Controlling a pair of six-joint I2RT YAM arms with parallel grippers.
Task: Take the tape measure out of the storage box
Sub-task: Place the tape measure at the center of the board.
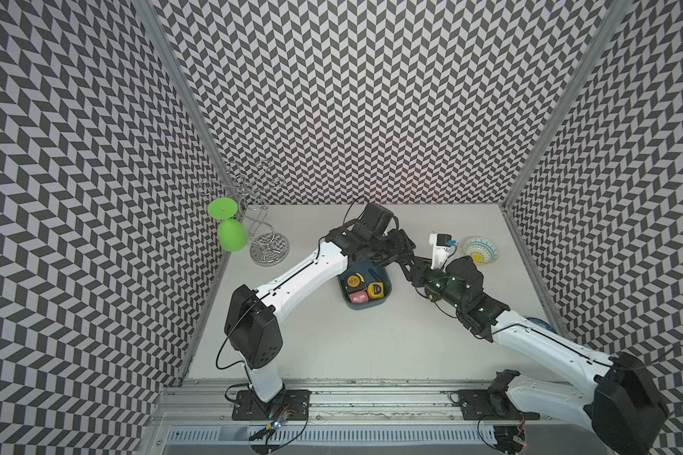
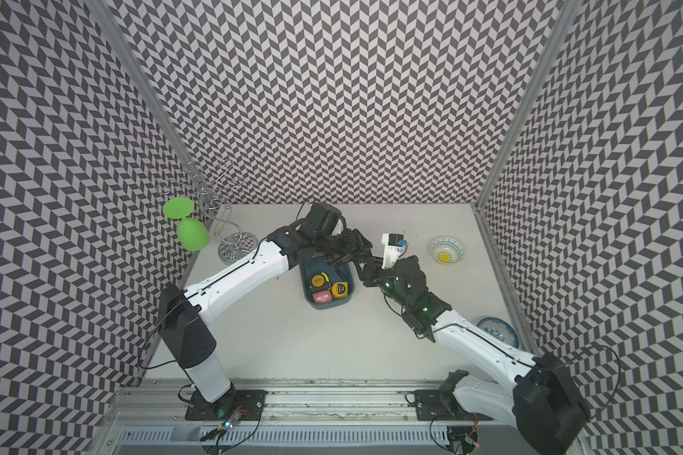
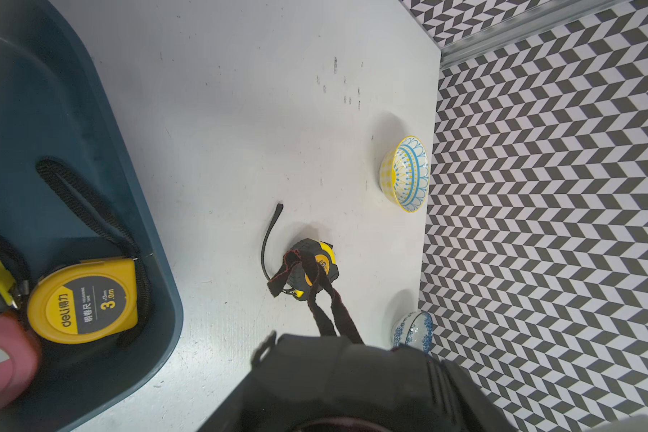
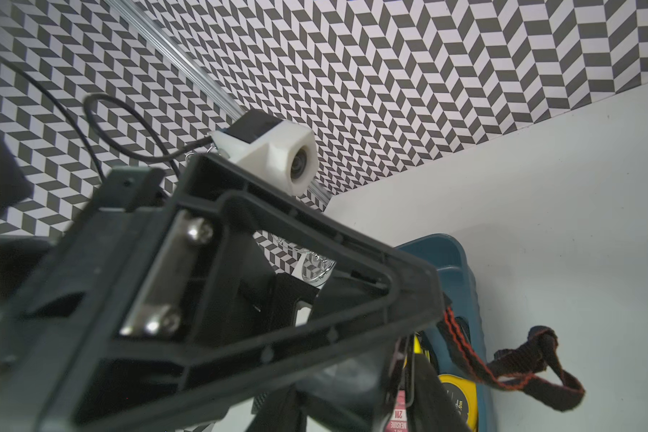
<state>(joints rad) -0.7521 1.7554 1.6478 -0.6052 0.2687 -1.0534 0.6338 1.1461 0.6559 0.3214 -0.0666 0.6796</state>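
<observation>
The teal storage box (image 1: 367,305) (image 3: 128,187) sits mid-table and holds a yellow tape measure (image 3: 83,299), a pink one (image 1: 357,297) and a black-and-yellow one (image 1: 353,280). Another black-and-yellow tape measure (image 3: 315,265) is outside the box, on or just above the white table, partly seen in the top left view. A dark red-edged strap (image 3: 337,314) (image 4: 532,368) hangs from yet another tape measure, which my left gripper (image 1: 405,246) holds by its body beyond the box's far end. My right gripper (image 1: 409,268) is right beside the left fingers (image 4: 315,299). Its jaws are blurred and hidden.
A yellow-patterned bowl (image 1: 482,250) stands at the back right. A blue-patterned bowl (image 2: 497,331) is half under my right arm by the right wall. A wire glass rack (image 1: 261,220) with a hanging green glass (image 1: 227,228) fills the back left corner.
</observation>
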